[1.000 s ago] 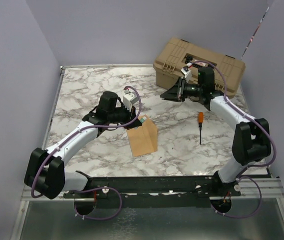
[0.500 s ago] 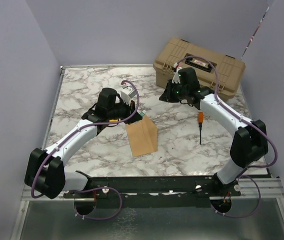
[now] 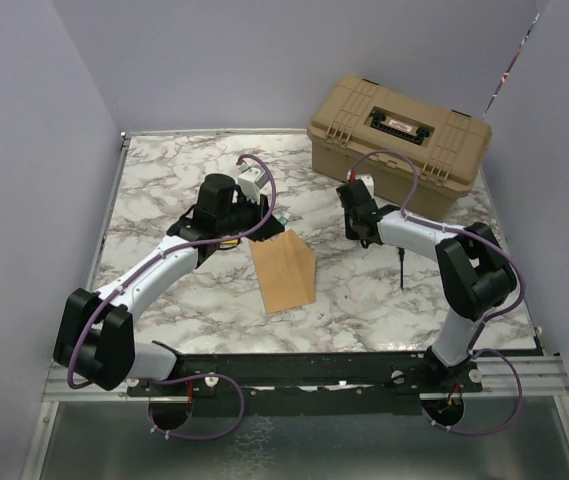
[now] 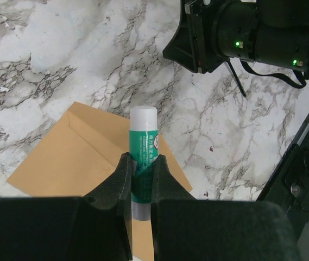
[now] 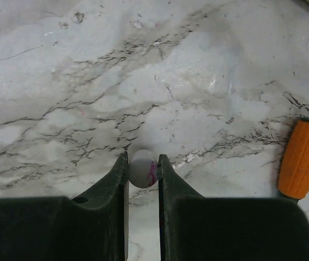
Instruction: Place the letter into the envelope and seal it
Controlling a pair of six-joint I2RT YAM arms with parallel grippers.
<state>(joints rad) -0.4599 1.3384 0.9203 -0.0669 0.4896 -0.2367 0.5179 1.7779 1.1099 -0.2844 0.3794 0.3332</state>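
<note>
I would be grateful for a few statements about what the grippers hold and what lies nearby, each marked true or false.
1. The left gripper is shut on a green-and-white glue stick. True.
2. The right gripper is open and empty. False: it is shut on a small white round piece.
3. The toolbox has its lid open. False: the toolbox is closed.
4. An orange-handled screwdriver lies on the table. True.
5. The envelope lies on the toolbox. False: it lies on the table.
</note>
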